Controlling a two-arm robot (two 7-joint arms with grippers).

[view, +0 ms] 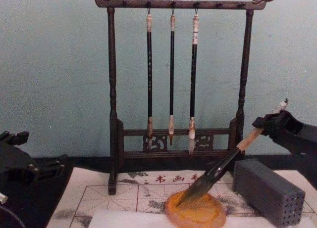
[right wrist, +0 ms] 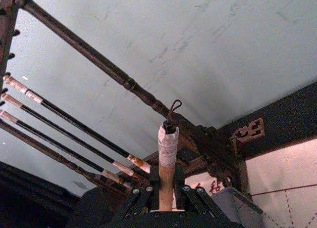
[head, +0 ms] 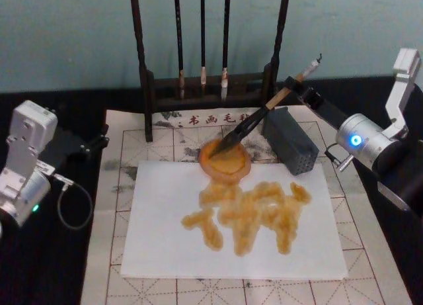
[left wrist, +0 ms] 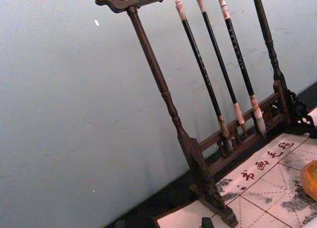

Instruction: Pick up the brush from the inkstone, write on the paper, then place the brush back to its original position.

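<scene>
A beige red-gridded mat (head: 112,252) carries the plain white paper sheet (head: 165,239), which is streaked with amber strokes. At the sheet's far edge, overlapping it, sits the round orange-amber inkstone dish (head: 227,165). The large tan-shafted calligraphy brush (head: 254,120) leans tilted with its dark tuft touching the dish, and the right tool (head: 295,90) clamps its upper shaft. The left tool (head: 86,145) hangs beside the mat's left edge; it is wide open.

Glossy amber inkstone (head: 228,165); matt white paper (head: 165,242)
</scene>
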